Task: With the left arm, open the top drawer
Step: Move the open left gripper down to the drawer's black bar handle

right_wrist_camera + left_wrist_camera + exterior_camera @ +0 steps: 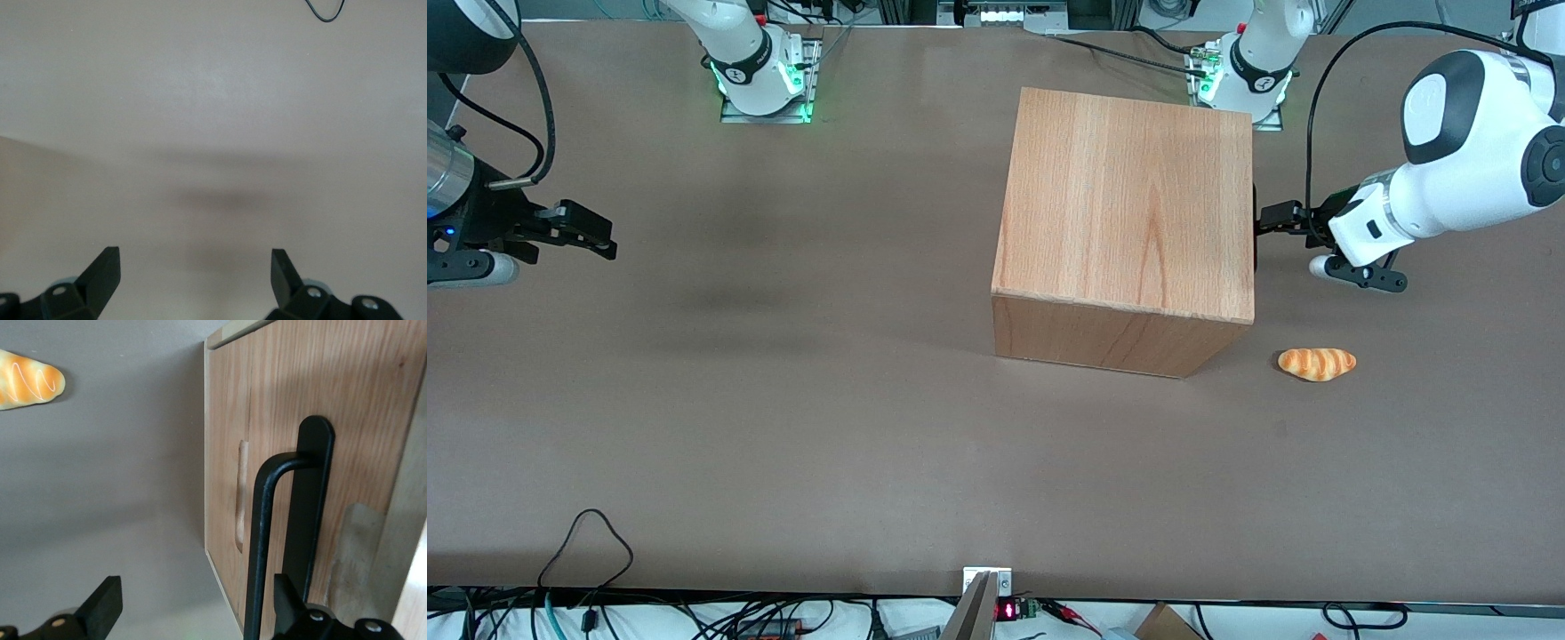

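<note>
My gripper point(193, 603), fingers spread, faces the cabinet's point(1129, 222) front at the working arm's end, the top drawer's point(320, 473) black bar handle point(263, 547) running lengthwise between them, ungrasped.

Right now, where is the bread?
The bread lies on the table toward the working arm's end, beside the cabinet, nearer the front camera than the open end effector.

Brown table point(783, 400), wooden cabinet point(1129, 204), bread roll point(1316, 363) near it
</note>
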Controlling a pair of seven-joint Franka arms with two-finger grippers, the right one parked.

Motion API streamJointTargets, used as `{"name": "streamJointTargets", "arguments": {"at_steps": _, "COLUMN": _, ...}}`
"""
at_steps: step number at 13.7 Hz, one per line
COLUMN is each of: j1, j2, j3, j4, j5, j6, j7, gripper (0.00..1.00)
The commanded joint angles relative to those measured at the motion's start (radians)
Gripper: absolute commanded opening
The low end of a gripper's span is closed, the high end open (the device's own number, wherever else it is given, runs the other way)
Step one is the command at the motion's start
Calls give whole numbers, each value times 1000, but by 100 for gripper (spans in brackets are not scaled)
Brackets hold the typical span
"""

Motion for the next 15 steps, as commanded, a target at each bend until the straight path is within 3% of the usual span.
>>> {"name": "streamJointTargets", "arguments": {"at_steps": 1, "j1": 7, "j2": -21, "j3": -5, "j4": -39, "j5": -43, "j6": 29, "j7": 41, "gripper": 100}}
{"name": "streamJointTargets", "arguments": {"at_steps": 15, "j1": 6, "j2": 16, "j3": -6, "j4": -50, "j5": -35, "j6": 57, "j7": 64, "gripper": 100}}
